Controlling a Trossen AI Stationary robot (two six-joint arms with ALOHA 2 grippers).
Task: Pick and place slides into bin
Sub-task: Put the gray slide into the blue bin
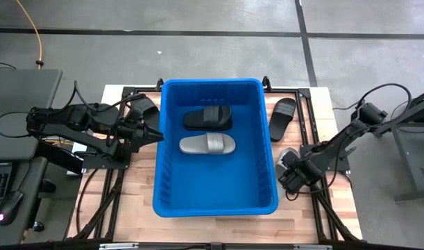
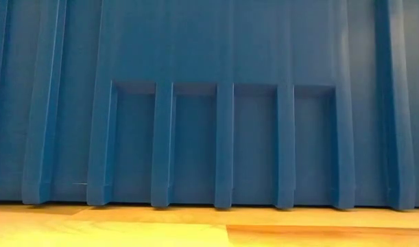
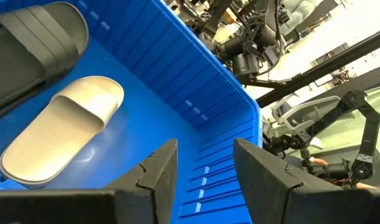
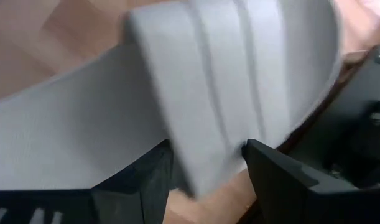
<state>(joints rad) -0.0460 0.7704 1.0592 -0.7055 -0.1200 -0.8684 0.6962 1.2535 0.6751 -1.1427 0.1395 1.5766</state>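
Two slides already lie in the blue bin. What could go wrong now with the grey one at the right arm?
1. The right gripper has only the strap edge of the grey slide between its jaws; the slide may slip out when lifted.
2. It sits low beside the bin, so the slide could catch the wall.
3. The left gripper hangs over the bin's rim, so the arms might meet.

high view: looked straight down on the bench (image 1: 218, 232) and bin (image 1: 215, 207).
low view: pressed close against the bin's wall.
left wrist view: peered into the bin, shared with the high view.
right wrist view: close on a grey slide (image 4: 177, 93).
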